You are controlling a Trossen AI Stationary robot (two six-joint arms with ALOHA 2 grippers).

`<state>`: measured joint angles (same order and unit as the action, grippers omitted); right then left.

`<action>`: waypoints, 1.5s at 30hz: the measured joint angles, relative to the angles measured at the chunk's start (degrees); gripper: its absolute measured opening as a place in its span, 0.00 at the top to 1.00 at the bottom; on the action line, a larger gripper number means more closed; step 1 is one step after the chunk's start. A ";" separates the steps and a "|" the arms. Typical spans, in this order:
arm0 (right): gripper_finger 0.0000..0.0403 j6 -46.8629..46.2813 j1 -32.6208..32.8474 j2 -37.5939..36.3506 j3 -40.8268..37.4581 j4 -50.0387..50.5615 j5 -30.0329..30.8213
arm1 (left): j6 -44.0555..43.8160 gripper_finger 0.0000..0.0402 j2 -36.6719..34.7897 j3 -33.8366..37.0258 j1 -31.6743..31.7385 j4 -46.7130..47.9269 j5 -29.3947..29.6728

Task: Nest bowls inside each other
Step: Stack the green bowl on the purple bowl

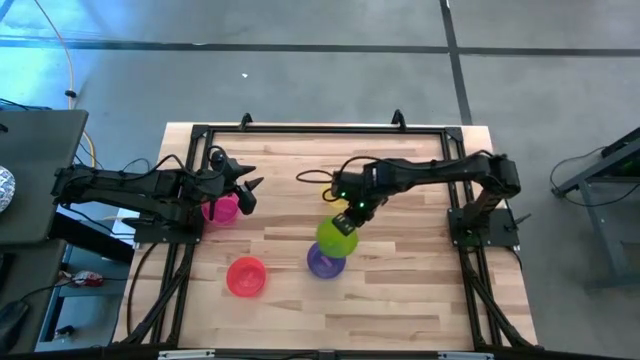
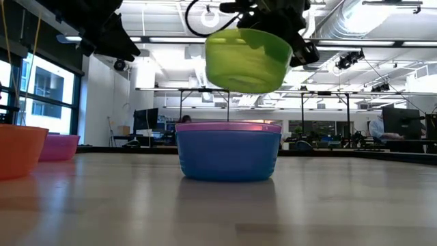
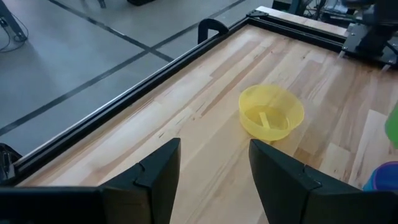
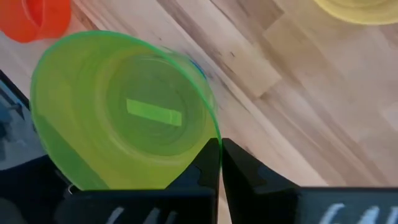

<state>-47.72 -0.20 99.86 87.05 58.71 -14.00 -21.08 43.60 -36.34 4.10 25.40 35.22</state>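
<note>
My right gripper is shut on the green bowl and holds it in the air above a teal blue bowl. A purple bowl sits nested inside the blue one, and its rim shows above the blue wall. The red bowl and the pink bowl stand upright on the table's left part. The yellow bowl stands farther back, partly hidden under the right arm in the high view. My left gripper is open and hovers over bare wood, to the right of and behind the pink bowl, touching nothing. My right gripper pinches the green bowl's rim between its two fingers, one finger on the inside of the wall and one outside. The fingers come from above, slanting in from the table's far right. The bowl is lifted clear and slightly tilted, its mouth facing up.
A black frame rail runs along the table's far edge. Bare wood lies between the red bowl and the blue stack, and along the near edge. The right arm's base stands at the table's right side.
</note>
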 joint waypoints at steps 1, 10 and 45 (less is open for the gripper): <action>1.00 -0.43 0.29 0.32 0.00 -0.58 -0.01 | -0.15 0.55 0.01 0.00 0.00 0.03 0.00; 1.00 -4.84 3.44 3.35 0.00 -5.18 -1.04 | -0.42 0.55 0.01 -0.02 0.00 0.53 -0.02; 1.00 -7.39 5.90 11.60 0.00 -7.15 0.51 | -0.42 0.55 0.01 -0.02 -0.02 1.80 -0.07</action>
<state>-55.11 5.69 111.46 87.05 51.56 -13.49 -21.50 43.62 -36.36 4.08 27.20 35.16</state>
